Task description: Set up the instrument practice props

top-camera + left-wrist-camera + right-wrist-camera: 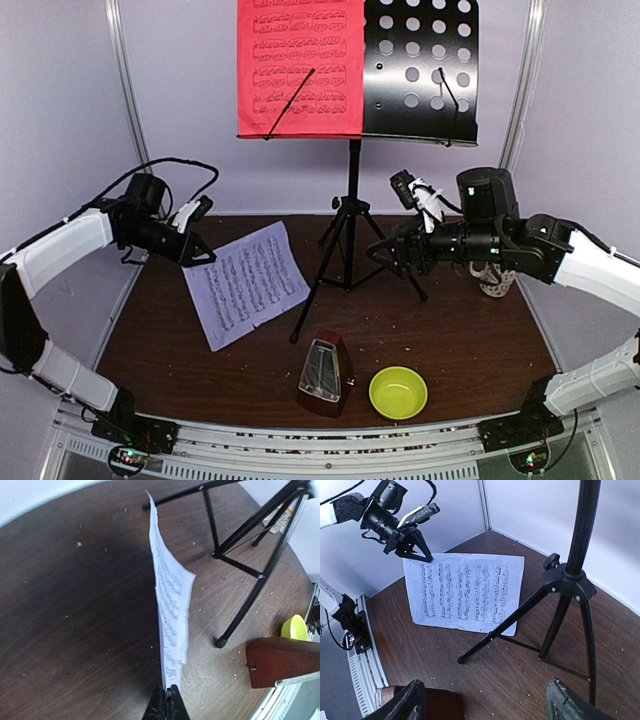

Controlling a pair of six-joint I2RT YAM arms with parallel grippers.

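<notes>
The black music stand [352, 200] stands at the table's back middle on tripod legs [555, 615]. The red sheet [300, 68] rests on the left half of its perforated desk [425, 70]. My left gripper [197, 252] is shut on a corner of the white sheet [246, 284] and holds that edge lifted off the table; in the left wrist view the sheet [170, 605] runs edge-on from the fingertips [168, 700]. The brown metronome [325, 373] stands at the front middle. My right gripper [392, 255] is open and empty beside the stand's legs, and the wrist view shows its fingers [405, 702] wide apart.
A yellow-green bowl [398, 392] sits right of the metronome near the front edge. A patterned white mug [497, 282] stands behind my right arm at the right. White walls close the back and sides. Crumbs dot the brown table [450, 340].
</notes>
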